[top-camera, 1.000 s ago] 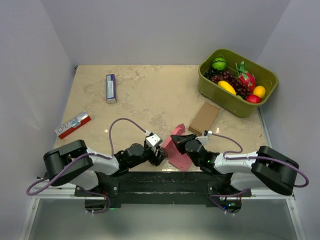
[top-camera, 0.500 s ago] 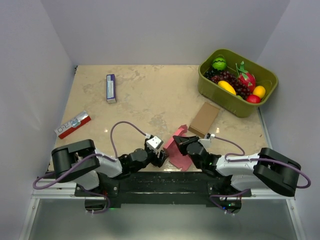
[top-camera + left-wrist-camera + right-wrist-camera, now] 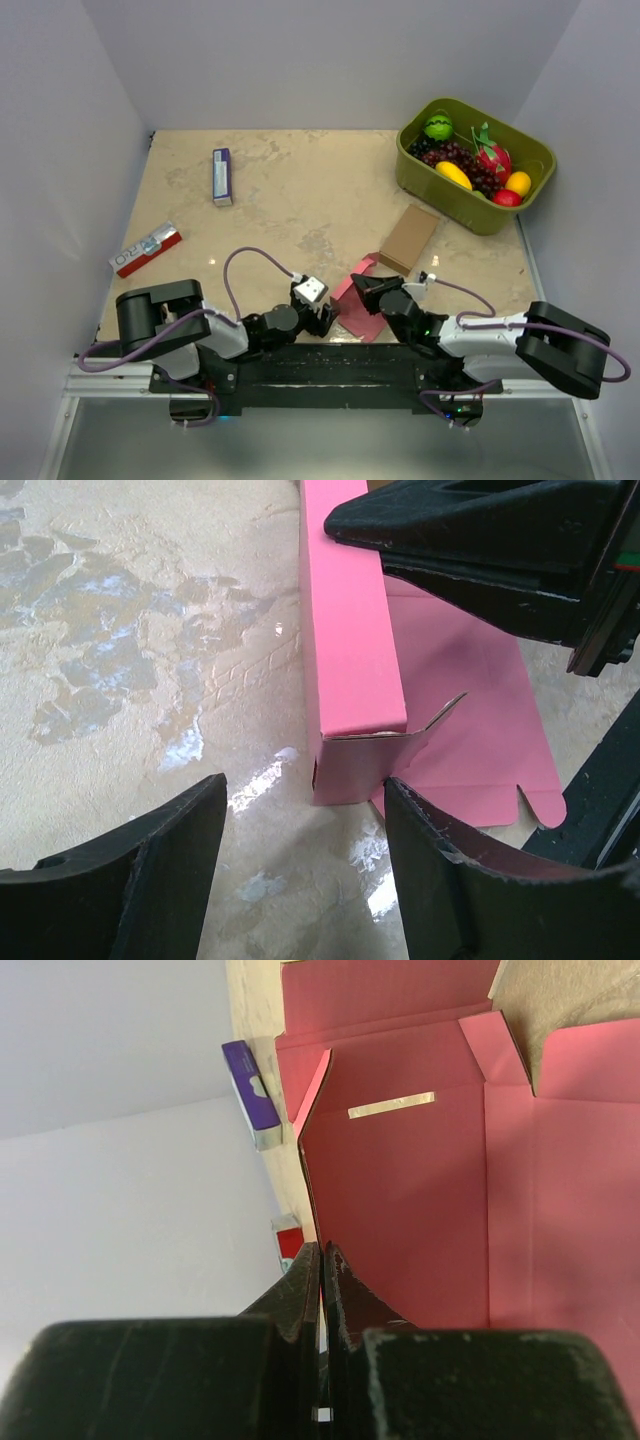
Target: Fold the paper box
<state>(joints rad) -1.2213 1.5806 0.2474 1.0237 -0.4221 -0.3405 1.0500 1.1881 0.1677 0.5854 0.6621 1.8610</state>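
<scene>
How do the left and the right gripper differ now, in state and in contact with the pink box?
The left gripper is open; the right gripper is shut. The left gripper holds nothing, with the end of the paper box just ahead; the right gripper pinches its raised wall. Both are low, at the box.

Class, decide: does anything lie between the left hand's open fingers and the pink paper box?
Nothing visible: only table surface separates the left hand from the paper box and its near end. The right hand grips it farther along.
</scene>
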